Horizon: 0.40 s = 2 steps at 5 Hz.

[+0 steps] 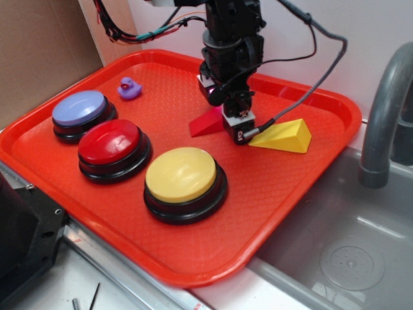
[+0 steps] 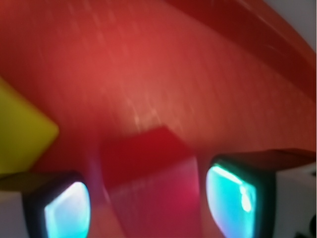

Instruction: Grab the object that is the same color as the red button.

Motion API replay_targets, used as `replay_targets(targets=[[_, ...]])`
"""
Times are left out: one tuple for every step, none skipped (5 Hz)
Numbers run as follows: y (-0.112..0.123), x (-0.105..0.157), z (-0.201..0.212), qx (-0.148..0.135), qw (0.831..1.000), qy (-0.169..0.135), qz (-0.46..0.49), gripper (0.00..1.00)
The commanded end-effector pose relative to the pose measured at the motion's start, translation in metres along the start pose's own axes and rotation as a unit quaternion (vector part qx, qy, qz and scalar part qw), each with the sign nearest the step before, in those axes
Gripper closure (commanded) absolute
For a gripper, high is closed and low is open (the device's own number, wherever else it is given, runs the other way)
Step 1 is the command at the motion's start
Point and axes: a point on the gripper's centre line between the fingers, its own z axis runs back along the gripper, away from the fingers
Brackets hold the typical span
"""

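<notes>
Red tray [image 1: 303, 187] lying beside sink [image 1: 348, 245], your gripper [image 1: 222, 110] straddling red wedge [image 1: 205, 123], fingers [image 2: 233, 198] spread open, gripping nothing, yellow wedge [image 1: 284, 136] sitting just beside.

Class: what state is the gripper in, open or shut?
Open. In the wrist view the fingers stand apart either side of the red wedge, gaps showing; the gripper has not closed.

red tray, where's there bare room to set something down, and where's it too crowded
Free: the front right of the red tray, between the yellow button and the rim, and the back left around the purple duck. Crowded: the left, with the red button and purple button nearly touching, and the centre, where the gripper straddles the red wedge beside the yellow wedge.
</notes>
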Motion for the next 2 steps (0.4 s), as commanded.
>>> replay_targets(targets=[[0.0067, 0.0037, 0.0020, 0.015, 0.999, -0.001, 0.030, 1.00], [0.0113, 0.0009, 0.0037, 0.005, 1.000, 0.005, 0.024, 1.00]])
